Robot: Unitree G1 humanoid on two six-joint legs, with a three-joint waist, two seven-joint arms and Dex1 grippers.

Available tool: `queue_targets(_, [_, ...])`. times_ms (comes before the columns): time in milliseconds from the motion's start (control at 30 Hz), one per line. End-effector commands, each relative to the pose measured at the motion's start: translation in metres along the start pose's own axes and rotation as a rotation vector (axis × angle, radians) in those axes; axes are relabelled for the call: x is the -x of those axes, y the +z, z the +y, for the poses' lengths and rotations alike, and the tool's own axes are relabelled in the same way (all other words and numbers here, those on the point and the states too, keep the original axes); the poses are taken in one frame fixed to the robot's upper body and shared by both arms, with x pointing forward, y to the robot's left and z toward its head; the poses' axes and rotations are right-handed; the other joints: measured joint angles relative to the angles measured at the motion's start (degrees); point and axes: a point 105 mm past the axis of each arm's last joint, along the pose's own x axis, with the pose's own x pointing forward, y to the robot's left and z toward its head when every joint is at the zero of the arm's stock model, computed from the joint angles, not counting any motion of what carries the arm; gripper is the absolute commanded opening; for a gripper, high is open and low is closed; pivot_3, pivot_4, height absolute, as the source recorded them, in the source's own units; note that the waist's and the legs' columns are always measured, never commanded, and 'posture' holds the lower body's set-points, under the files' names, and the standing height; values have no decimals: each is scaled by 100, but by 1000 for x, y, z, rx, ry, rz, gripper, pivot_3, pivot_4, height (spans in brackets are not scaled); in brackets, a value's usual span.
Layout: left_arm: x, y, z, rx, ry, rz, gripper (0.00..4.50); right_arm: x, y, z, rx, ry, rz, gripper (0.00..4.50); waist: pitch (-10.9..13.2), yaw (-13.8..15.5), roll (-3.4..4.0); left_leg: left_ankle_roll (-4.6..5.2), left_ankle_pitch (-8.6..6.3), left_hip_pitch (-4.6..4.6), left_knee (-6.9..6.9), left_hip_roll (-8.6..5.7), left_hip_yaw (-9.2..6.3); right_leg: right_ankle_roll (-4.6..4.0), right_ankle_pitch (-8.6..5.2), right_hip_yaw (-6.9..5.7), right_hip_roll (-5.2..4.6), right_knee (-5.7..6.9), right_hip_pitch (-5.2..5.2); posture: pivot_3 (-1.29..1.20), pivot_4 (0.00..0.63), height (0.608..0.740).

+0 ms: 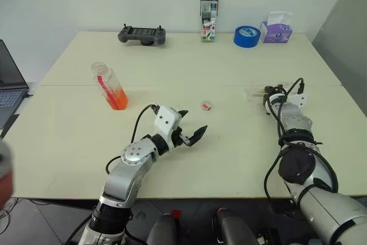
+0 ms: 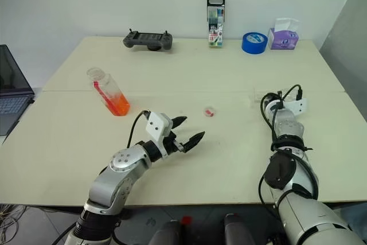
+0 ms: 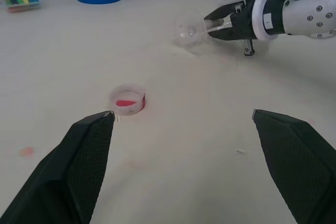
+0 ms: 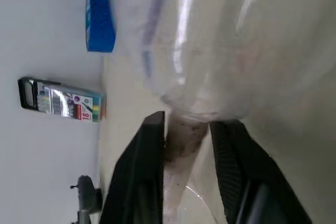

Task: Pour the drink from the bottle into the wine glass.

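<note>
The wine glass [image 3: 197, 31] lies on its side on the tabletop [image 1: 189, 67], on the robot's right, and the right gripper [image 3: 223, 18] is closing its fingers on the stem, as the right wrist view shows with the stem between the two black fingers [image 4: 142, 177] and the bowl swelling just beyond them. The glass's long axis runs roughly across the tabletop, bowl pointing away from the right gripper toward the middle. The bottle [image 1: 109, 86] stands well apart from the glass, on the far left side, leaning a little, uncapped, with the orange drink [image 1: 117, 99] filling its lower part. A small red-and-white cap [image 1: 206, 105] lies between the glass and the bottle, nearer the glass. The left gripper [image 1: 191, 132] hovers above the tabletop near that cap, fingers spread wide and grasping nothing; it is the arm nearer the bottle, which lies to its left and farther out. By my reading, the glass must be stood upright first, then the left arm should take the bottle.
</note>
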Motion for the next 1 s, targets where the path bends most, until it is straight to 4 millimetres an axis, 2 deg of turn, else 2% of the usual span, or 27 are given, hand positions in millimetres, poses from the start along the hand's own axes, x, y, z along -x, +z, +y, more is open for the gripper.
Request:
queue_targets(33, [3,13,1,-6,9,-47,4500,19,-19,48,230,200,57,230,1,-11,6,0,0,0,-1,18,2,0,0,1,0,2,-2,0,150,740])
queue_targets(133, [10,14,5,2,32,-46,4500,51,-53,85,579,411,77,229,3,0,11,-1,0,-8,-3,31,-11,0,0,-6,1,2,-8,0,150,740])
queue_targets(200, [22,15,9,42,61,-43,4500,76,-85,110,800,571,77,228,7,-25,17,-1,0,-34,-3,38,-15,0,0,-8,1,10,-42,0,150,740])
queue_targets(333, [54,14,4,60,93,-10,4500,105,-138,136,1127,799,0,227,8,-121,19,-3,0,-38,-4,60,-29,-2,1,-7,10,12,-56,0,150,740])
queue_targets(400, [72,12,9,70,158,9,4500,110,-159,139,1192,860,-32,227,8,-121,19,-4,0,-32,-4,67,-30,-2,0,-10,18,9,-46,0,150,740])
queue_targets(500, [86,10,15,57,229,33,4500,105,-177,137,1253,895,-65,227,10,-48,14,-7,2,-32,0,66,-36,0,-5,-18,21,6,-39,0,150,740])
queue_targets(633, [96,13,29,66,326,16,4500,95,-199,135,1275,935,-54,226,12,39,8,-17,8,-36,8,52,-26,-5,-2,-18,32,1,-38,0,150,740])
queue_targets(800, [106,19,34,55,367,8,4500,87,-220,127,1284,967,0,225,12,11,6,-18,8,-35,4,58,-9,-22,8,-13,31,-2,-44,0,150,740])
queue_targets(900, [110,21,33,62,373,7,4500,88,-230,122,1253,991,37,225,12,10,6,-19,6,-35,1,66,-14,-23,9,-14,22,-1,-44,0,150,740])
queue_targets(1000, [115,13,32,71,379,40,4500,94,-248,111,1229,1010,100,225,12,5,7,-19,6,-35,1,69,-23,-28,12,-14,23,1,-44,0,150,740])
